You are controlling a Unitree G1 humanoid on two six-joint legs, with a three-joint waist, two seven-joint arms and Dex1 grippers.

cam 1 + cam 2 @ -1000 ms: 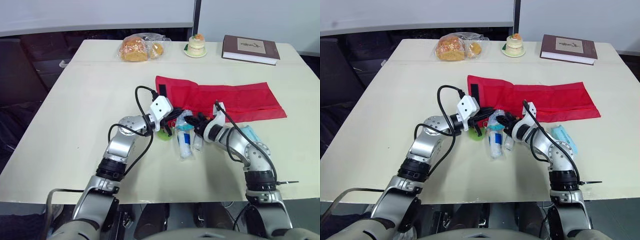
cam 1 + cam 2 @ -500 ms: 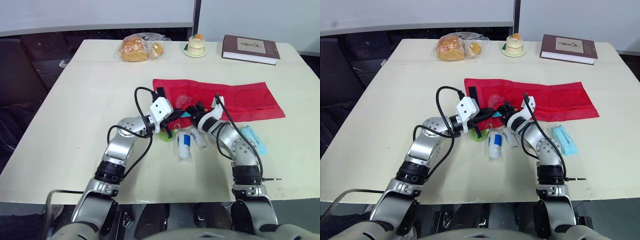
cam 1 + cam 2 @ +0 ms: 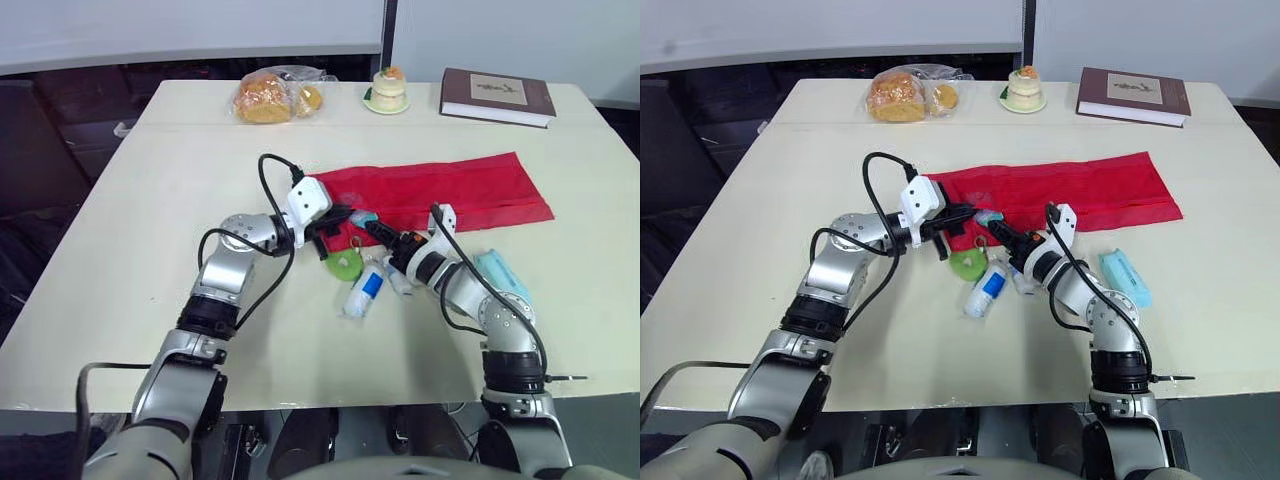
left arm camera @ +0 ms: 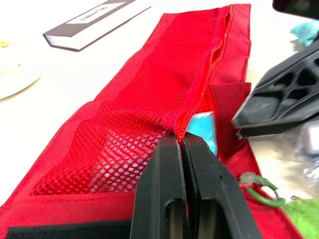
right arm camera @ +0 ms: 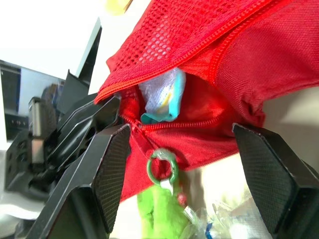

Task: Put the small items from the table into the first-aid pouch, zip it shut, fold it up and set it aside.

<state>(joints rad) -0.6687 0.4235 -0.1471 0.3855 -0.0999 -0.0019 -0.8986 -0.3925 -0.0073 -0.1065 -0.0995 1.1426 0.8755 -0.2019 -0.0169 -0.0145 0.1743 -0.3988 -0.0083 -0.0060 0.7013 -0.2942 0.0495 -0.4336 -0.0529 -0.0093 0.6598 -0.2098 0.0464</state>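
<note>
The red first-aid pouch (image 3: 440, 192) lies stretched flat across the middle of the cream tabletop (image 3: 150, 240), its long side running toward the right edge. Its zip stands open at the left end. The left gripper (image 4: 180, 143) is pinched tight on the pouch's mesh edge beside the zip, lifting that end off the surface. A teal-and-white packet (image 5: 162, 97) sits in the mouth of the opening. The right gripper (image 3: 377, 232) hovers just in front of that mouth, its fingers spread wide apart and holding nothing. A green ring (image 5: 162, 168) hangs at the zip, with a green tag (image 3: 344, 267) resting on the tabletop just below it.

A blue-and-white tube (image 3: 364, 291) lies beside the tag, nearer the front edge. A teal packet (image 3: 502, 274) lies well apart, toward the right edge.

Along the far edge sit a clear bag of bread (image 3: 270, 96), a small cake on a plate (image 3: 386, 90) and, toward the far right corner, a dark book (image 3: 497, 95). A seam crosses the tabletop just in front of them. Beyond the far edge stand pale wall panels; dark floor shows off the left edge.
</note>
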